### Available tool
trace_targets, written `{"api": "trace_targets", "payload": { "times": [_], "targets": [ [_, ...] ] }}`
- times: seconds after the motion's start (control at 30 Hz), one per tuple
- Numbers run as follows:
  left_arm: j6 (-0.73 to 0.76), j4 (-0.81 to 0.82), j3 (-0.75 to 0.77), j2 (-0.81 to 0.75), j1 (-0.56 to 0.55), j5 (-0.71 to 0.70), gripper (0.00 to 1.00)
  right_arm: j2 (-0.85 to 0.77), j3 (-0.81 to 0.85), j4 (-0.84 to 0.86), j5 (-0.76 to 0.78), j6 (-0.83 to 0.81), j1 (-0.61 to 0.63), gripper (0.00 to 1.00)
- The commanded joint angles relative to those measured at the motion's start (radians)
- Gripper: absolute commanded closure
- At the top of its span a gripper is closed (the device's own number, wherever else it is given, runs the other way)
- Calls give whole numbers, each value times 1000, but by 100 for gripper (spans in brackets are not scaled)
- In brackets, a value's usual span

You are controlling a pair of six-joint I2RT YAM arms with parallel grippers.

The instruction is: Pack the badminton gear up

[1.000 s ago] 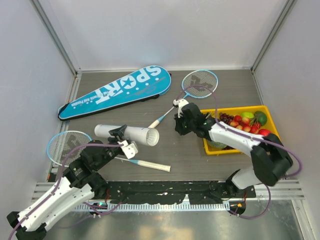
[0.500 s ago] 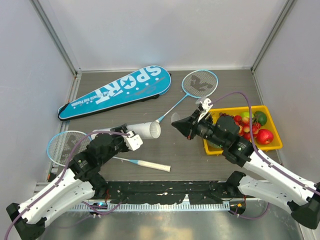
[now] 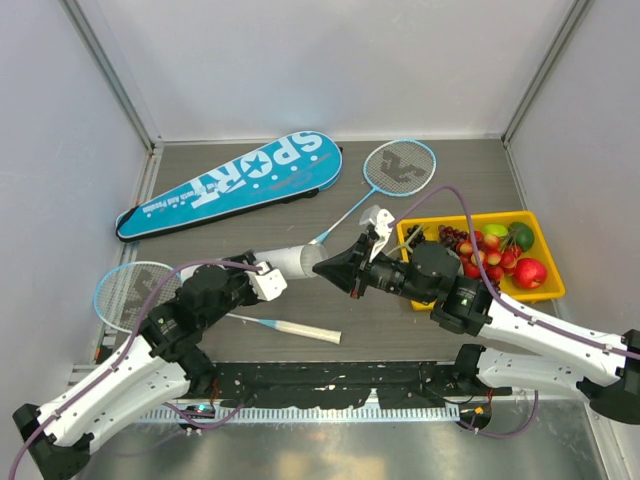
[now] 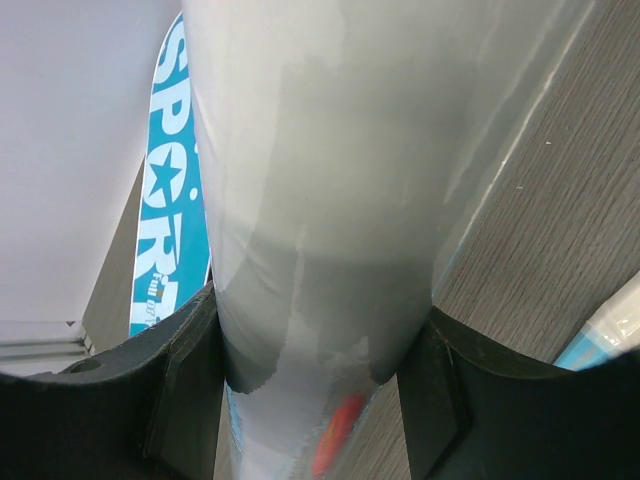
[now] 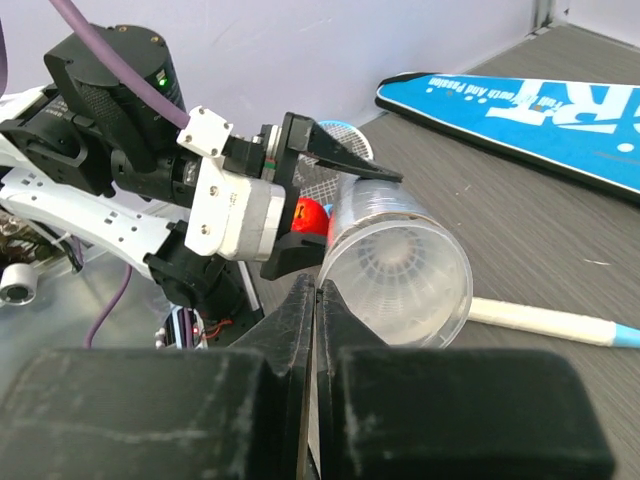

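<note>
My left gripper (image 3: pixel 262 274) is shut on the long white tube (image 3: pixel 292 262), lifted off the table with its open mouth facing right. In the left wrist view the tube (image 4: pixel 320 180) fills the space between both fingers (image 4: pixel 190 385). My right gripper (image 3: pixel 325 268) is shut with nothing between its tips, which sit at the right of the tube mouth (image 5: pixel 395 275). A white shuttlecock (image 5: pixel 400 268) shows deep inside the tube. One racket (image 3: pixel 398 166) lies at the back, the other racket (image 3: pixel 130 292) at the front left. The blue bag (image 3: pixel 235 180) lies at the back left.
A yellow tray (image 3: pixel 415 298) of fruit stands at the right, partly under my right arm. A small red ball (image 5: pixel 312 215) shows behind the tube near my left gripper. The near racket's pale handle (image 3: pixel 300 330) lies below the tube.
My right arm has swung left from near the far racket and tray, bringing its shut tips to the tube mouth. My left gripper has stayed in place with the tube.
</note>
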Motion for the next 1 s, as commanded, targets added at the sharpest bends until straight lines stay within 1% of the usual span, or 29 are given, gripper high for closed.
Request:
{"api": "trace_targets", "payload": {
  "times": [0.0,0.2,0.57,0.73,0.97],
  "targets": [
    [2,43,48,-16,-2,4,100,42,64,66,40,-35,35,95],
    [5,50,44,-27,-2,15,100,90,79,94,64,-58,61,95],
    [12,73,27,-56,-4,39,100,108,46,139,98,-70,64,95],
    [9,78,24,-65,-2,53,100,116,30,194,83,-44,64,95],
    [-3,93,21,-79,-2,70,100,124,9,223,97,-27,64,95]
  ]
}}
